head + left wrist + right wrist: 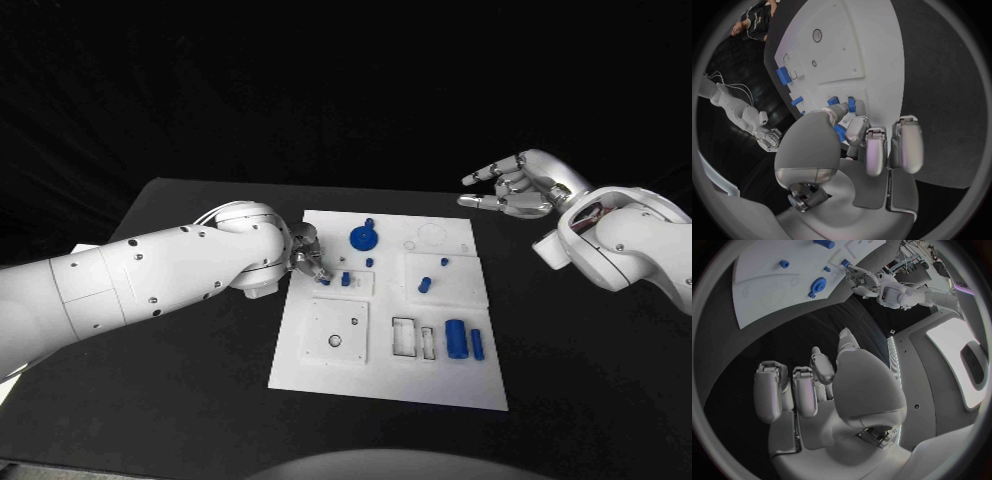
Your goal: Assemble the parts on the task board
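The white task board lies mid-table. My left hand is over its left edge, and in the left wrist view its thumb and a finger pinch a small blue part. Two small blue parts stand in the board just beyond the fingertips. A blue gear, a blue block, a blue cylinder and a blue bar also sit on the board. My right hand hangs beyond the board's far right corner, fingers apart, holding nothing.
The black table stretches around the board on all sides. The board and gear appear far from the right hand in the right wrist view. My left forearm lies across the table's left side.
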### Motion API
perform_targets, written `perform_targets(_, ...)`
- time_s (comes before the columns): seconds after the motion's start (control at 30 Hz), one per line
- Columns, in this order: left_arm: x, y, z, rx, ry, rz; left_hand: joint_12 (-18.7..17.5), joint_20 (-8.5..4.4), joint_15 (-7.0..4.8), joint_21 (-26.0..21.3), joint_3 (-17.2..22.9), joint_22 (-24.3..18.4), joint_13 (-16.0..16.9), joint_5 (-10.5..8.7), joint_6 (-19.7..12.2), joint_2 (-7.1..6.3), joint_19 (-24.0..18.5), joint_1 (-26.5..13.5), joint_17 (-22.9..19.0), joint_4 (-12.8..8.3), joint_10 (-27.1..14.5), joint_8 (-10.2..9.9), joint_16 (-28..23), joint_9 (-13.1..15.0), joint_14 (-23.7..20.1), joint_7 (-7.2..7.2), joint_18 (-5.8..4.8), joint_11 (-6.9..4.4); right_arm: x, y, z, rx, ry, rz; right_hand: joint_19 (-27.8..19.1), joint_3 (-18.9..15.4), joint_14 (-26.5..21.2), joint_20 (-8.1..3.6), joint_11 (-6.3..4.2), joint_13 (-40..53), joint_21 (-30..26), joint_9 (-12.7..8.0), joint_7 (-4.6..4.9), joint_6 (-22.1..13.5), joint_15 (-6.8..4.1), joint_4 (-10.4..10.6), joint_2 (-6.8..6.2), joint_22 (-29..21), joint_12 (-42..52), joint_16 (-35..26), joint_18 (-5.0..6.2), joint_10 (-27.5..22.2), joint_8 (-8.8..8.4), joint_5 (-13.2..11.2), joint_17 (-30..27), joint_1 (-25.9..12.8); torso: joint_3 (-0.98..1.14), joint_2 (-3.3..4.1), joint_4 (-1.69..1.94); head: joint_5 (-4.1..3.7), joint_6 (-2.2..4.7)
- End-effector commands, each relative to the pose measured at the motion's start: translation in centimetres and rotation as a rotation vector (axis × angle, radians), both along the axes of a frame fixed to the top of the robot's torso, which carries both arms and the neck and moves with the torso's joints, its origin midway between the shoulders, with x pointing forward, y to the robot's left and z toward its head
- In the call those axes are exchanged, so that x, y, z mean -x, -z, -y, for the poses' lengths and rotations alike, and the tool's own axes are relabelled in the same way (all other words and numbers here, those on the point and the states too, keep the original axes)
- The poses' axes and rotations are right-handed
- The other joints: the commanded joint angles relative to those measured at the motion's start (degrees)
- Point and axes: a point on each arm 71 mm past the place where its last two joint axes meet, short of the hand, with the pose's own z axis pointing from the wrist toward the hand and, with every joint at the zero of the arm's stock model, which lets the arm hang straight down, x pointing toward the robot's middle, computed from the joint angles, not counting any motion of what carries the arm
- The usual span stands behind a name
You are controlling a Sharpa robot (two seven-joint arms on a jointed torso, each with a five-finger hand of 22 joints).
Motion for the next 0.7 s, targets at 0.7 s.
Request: perform_targets(0.7, -0.16, 0.81, 0.25, -0.035, 0.016, -0.056, -0.57, -0.54, -0.63, -0.09, 5.12, 6.22, -0.84, 0.47, 1.93, -1.24, 3.23, -4.64, 15.10, -4.80, 0.40, 0.48, 0.17, -0.73, 5.92, -1.52, -0.43, -0.45, 0.14, 0.04, -0.17, 0.003, -0.017, -0.005, -0.18, -0.17, 4.63, -0.14, -0.23, -0.08, -0.22, 0.01, 0.00, 0.25, -0.32, -0.07, 0.53, -0.11, -0.04, -0.26, 0.51, -0.21, -0.03, 0.35, 9.26, -0.19, 0.03, 0.05, -0.05, 0.05, -0.01)
